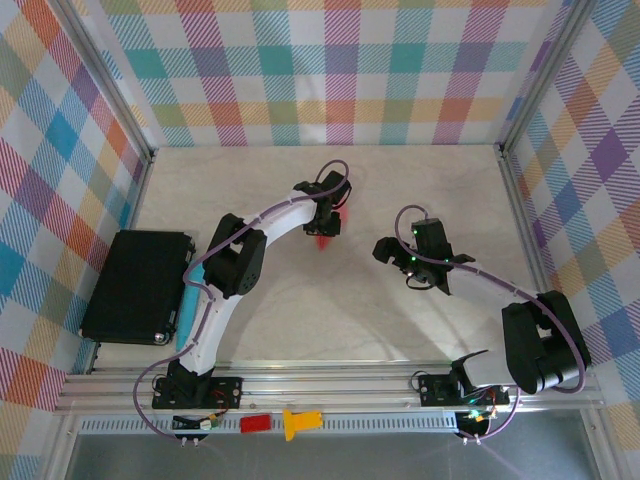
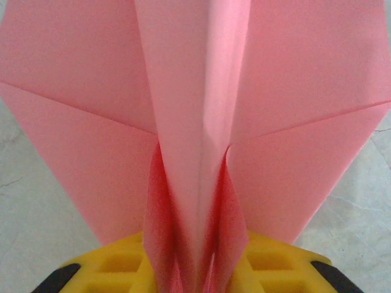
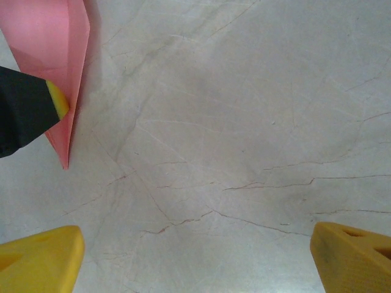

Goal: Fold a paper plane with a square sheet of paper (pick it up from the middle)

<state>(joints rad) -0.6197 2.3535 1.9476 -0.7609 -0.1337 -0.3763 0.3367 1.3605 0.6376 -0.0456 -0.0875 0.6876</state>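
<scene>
The salmon-pink paper plane (image 2: 195, 110) lies with its nose toward the front between the yellow fingers of my left gripper (image 2: 195, 268). Its wings spread to both sides, and the keel's layers splay apart with gaps between them. The jaws stand loosely around the keel, open rather than pinching it. From above, the plane (image 1: 322, 240) shows as a red tip under the left gripper (image 1: 328, 218) at the table's middle back. My right gripper (image 1: 398, 262) hovers to the right of it, open wide and empty (image 3: 195, 262). In that wrist view the plane (image 3: 55, 36) lies at the upper left.
A black case (image 1: 135, 285) lies at the table's left edge, with a teal object (image 1: 190, 300) beside it. On the front rail sit a small red block (image 1: 255, 423) and a yellow piece (image 1: 300, 423). Checked walls close in three sides.
</scene>
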